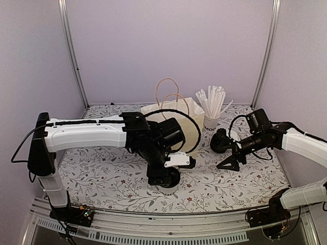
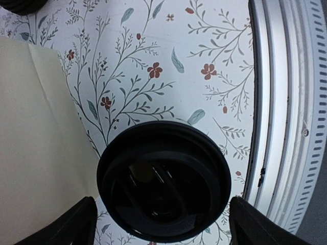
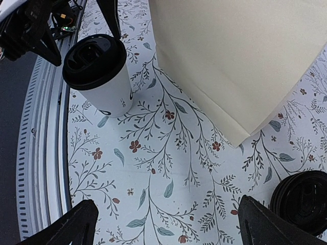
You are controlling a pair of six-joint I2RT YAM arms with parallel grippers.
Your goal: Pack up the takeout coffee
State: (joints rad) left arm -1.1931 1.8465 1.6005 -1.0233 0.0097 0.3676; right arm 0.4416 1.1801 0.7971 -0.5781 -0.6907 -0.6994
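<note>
One takeout coffee cup (image 3: 99, 76), white with a black lid (image 2: 163, 181), stands upright on the floral table near the front rail. My left gripper (image 2: 162, 204) hangs straight above it and is open. Its fingers (image 2: 76, 224) flank the lid with a gap on each side. In the top view the left gripper (image 1: 164, 177) hides most of this cup. A stack of loose black lids lies by the right gripper. My right gripper (image 3: 171, 224) is open over bare table, holding nothing.
The tall cream paper bag (image 1: 173, 120) with loop handles stands behind the left gripper, its wall (image 2: 36, 153) close beside the coffee cup. A white cup of straws (image 1: 211, 120) sits at the back right. The metal front rail (image 2: 276, 102) runs just beyond the cup.
</note>
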